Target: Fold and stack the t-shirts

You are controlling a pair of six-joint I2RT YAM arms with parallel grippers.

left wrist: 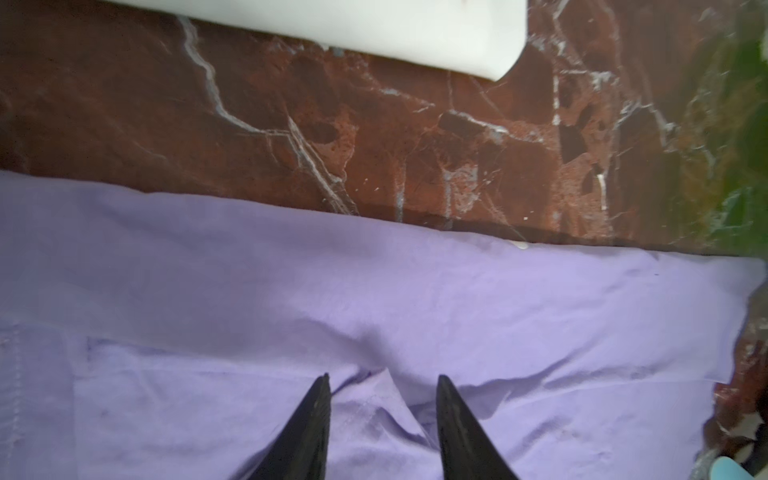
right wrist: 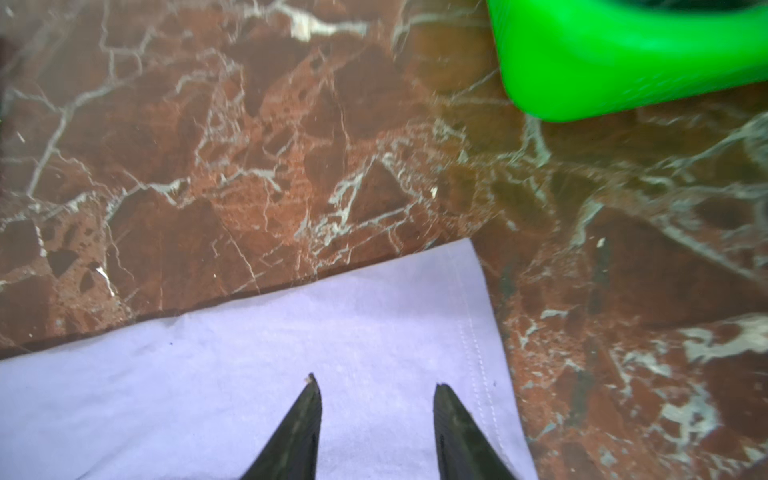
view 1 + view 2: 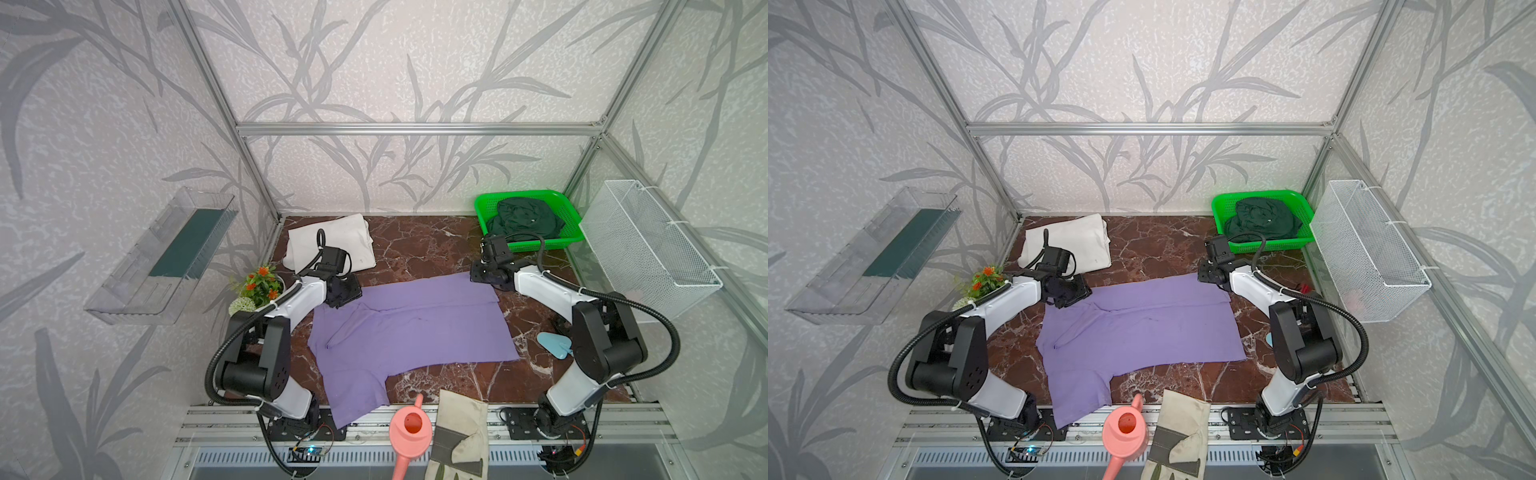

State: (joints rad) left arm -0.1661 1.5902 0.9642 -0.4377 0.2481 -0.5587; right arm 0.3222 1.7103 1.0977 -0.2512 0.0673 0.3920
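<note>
Left gripper (image 1: 383, 377), right gripper (image 2: 376, 381) parted over purple t-shirt (image 3: 415, 328) far edge

white arms, black joints

left arm (image 3: 291, 303) and right arm (image 3: 544, 286) match: white links between boxy black joints. a black ribbed hose (image 3: 677, 349) loops along each. a black camera (image 3: 334, 259) rides each wrist. the fingers (image 1: 307, 428) are black, tapering to points. red and yellow wires (image 3: 579, 451) show at one base.
</note>
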